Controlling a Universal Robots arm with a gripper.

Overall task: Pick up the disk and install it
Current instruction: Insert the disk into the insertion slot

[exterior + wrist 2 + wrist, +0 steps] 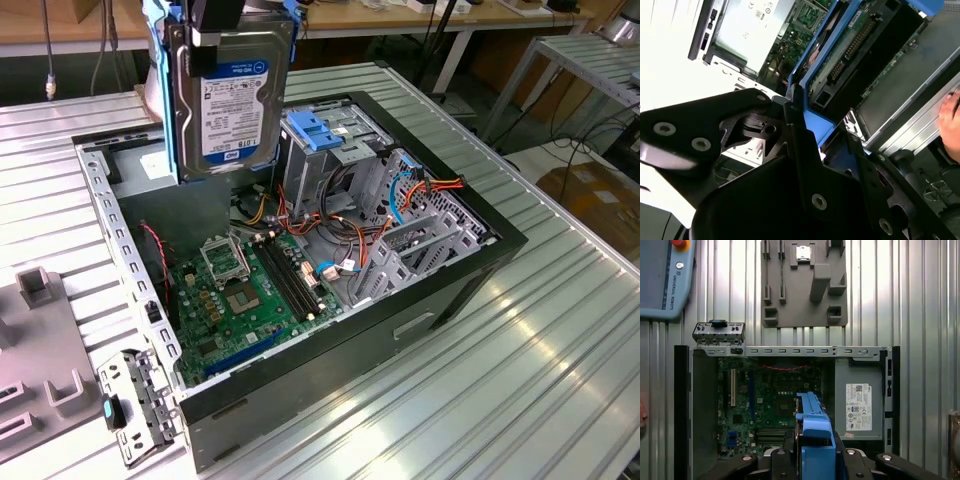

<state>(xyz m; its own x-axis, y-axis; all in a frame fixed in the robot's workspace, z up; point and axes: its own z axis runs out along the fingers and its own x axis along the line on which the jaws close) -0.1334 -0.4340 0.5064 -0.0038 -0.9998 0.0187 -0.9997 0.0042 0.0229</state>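
Observation:
The disk (232, 100) hangs upright over the open computer case (470, 270), label facing the exterior view, with blue rails along both sides. My gripper (218, 18) holds its upper end, at the top edge of the exterior view. In the second wrist view the disk (860, 45) shows its green circuit-board side, and the black gripper (800, 125) clamps the blue rail. In the first wrist view the disk (815, 432) is seen edge-on above the motherboard (770, 405), between the gripper's (815, 462) fingers.
A drive cage with a light-blue bracket (318, 130) sits inside the case beside loose cables (350, 235). The grey power supply (858, 405) fills one corner. A grey fixture plate (805, 285), a metal port bracket (719, 332) and a teach pendant (665, 275) lie on the ribbed table. A hand (951, 125) is nearby.

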